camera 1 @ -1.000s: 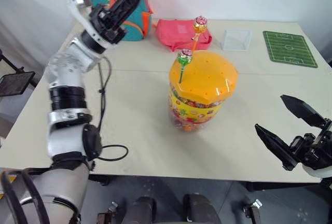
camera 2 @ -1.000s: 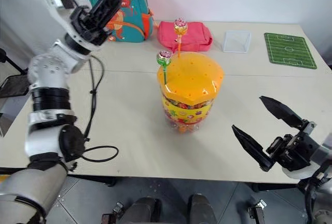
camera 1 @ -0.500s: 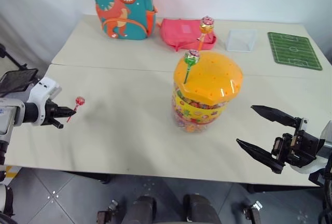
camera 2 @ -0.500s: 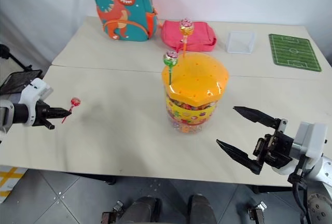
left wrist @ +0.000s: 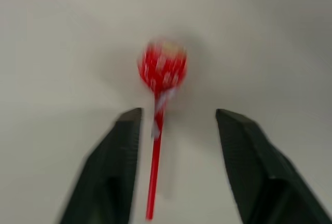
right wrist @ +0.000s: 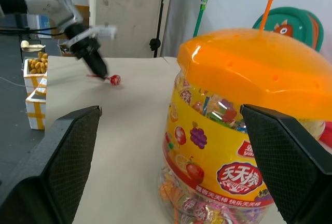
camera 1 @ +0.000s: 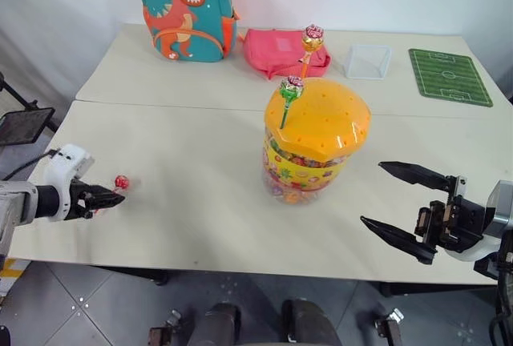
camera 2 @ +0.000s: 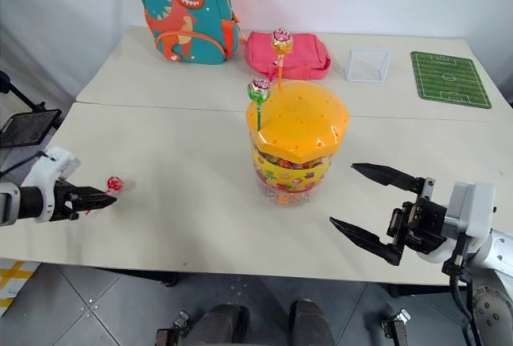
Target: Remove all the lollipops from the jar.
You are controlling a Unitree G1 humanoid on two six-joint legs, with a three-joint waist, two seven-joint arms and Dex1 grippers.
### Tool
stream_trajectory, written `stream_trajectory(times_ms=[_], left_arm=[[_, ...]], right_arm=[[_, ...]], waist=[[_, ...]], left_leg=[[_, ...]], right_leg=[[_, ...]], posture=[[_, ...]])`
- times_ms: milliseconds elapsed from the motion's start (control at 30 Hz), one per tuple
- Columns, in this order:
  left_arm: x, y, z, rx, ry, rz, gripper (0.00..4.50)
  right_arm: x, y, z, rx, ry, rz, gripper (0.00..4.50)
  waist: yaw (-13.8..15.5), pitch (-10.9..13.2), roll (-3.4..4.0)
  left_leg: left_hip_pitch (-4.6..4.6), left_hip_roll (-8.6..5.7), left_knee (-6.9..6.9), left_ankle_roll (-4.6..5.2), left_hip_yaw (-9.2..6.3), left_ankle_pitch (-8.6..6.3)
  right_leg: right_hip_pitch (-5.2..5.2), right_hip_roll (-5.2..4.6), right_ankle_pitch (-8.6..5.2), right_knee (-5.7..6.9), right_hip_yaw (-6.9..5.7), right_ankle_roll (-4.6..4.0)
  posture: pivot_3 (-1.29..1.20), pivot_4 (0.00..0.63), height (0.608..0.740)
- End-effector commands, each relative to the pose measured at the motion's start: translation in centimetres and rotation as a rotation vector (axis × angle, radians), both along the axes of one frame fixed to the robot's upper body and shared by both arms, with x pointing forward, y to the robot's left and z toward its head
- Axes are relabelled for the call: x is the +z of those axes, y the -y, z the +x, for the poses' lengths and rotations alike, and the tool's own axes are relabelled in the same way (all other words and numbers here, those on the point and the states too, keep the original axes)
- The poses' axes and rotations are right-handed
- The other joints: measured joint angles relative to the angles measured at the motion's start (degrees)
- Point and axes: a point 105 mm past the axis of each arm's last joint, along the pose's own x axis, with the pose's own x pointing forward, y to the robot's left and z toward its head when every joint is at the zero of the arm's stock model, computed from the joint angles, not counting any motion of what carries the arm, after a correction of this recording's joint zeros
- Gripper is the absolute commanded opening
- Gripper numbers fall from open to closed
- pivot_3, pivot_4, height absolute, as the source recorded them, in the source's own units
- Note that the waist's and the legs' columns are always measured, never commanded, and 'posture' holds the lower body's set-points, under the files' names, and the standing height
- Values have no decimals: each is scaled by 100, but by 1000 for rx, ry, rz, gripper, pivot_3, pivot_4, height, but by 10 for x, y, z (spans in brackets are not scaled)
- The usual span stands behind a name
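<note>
Presently noted, far left near the front edge of the table (camera 1: 200, 202): left gripper (camera 1: 113, 199) low over the surface, jaws parted in the left wrist view, black fingers (left wrist: 111, 167) standing clear on either side of the stick without touching it. Red lollipop (left wrist: 162, 68) lying on the table, head just beyond the fingertips, stick running back between them. At centre: jar (camera 1: 313, 154) upright, domed orange lid dotted with small holes, yellow label band, loose colourful candy visible through the clear wall. Green lollipop (camera 1: 290, 88) standing in a hole near the left rim of the lid; orange lollipop (camera 1: 311, 38) standing in a hole at the lid's far side. Along the far edge, left to right: dinosaur backpack (camera 1: 186, 10), pink pouch (camera 1: 282, 50), small clear square box (camera 1: 367, 61), green football-pitch mat (camera 1: 449, 75). At right, near the front edge: right gripper (camera 1: 401, 210) open wide and empty, pointing toward the jar, apart from it; jar wall seen between its two fingers in the right wrist view.
</note>
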Motion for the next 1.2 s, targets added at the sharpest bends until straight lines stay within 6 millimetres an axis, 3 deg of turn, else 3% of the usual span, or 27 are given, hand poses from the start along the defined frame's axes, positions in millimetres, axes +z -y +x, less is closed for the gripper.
stream_trajectory(times_ms=[33, 167, 333, 400, 467, 567, 700, 933, 1033, 1200], left_arm=[[63, 6, -14, -263, 265, -74, 2710], [93, 51, -16, -554, 404, -188, 2710], [98, 131, -11, -880, 521, -265, 2710], [103, 179, -8, -998, 600, -337, 3066], [109, 206, -6, -1051, 666, -381, 3530], [107, 223, -4, -1100, 673, -386, 4466], [108, 250, 1, -1142, 710, -375, 4466], [107, 264, 2, -1166, 659, -422, 4466], [109, 271, 6, -1153, 634, -449, 3866], [106, 280, 5, -1188, 608, -446, 2321]], right_arm=[[11, 5, -2, -19, 33, 8, 4500], [18, 13, -1, -52, 37, 1, 4500], [28, 19, -5, -98, 62, 19, 4500], [28, 24, -10, -141, 64, 10, 4500], [28, 27, -14, -174, 63, 5, 4500], [27, 27, -18, -197, 55, 13, 4500], [25, 25, -20, -221, 58, 31, 4500], [24, 21, -23, -246, 61, 52, 4500], [22, 19, -25, -252, 59, 55, 4500], [23, 18, -28, -265, 64, 59, 4500]], waist=[[-9, 0, 1], [28, -1, 7], [51, -3, 8], [77, -3, 8], [90, -3, 2], [-41, -1, -1], [-114, -2, 1], [-62, -2, 2], [-4, -2, 2], [20, -2, 1]], left_leg=[[-1, 0, 0, 0, 1, 0], [-1, -3, 1, 2, 6, -2], [-2, -6, 17, 5, -1, -3], [-4, -6, 14, 4, 1, -3], [-7, -7, 26, 8, -1, -5], [-9, -7, 24, 10, 15, -6], [9, -3, 16, 9, 25, -5], [7, -5, 24, 10, 20, -4], [6, -6, 26, 10, 20, -4], [5, -9, 30, 10, 19, -5]], right_leg=[[1, -1, 0, -6, -2, 0], [5, -7, 0, -10, -5, 0], [16, -7, 5, -9, -10, 9], [14, -5, 6, -1, -11, 10], [14, -4, 9, 6, -15, 16], [8, 0, 11, 21, -7, 20], [5, 6, 11, 34, -3, 20], [6, 6, 11, 34, 4, 20], [6, 5, 11, 32, 5, 20], [9, 3, 11, 32, 4, 20]], posture=[[0, 150, 740], [0, 150, 740], [0, 150, 740], [0, 150, 740], [0, 150, 740], [0, 150, 740], [0, 150, 740], [0, 150, 740], [0, 150, 740], [0, 150, 740]])
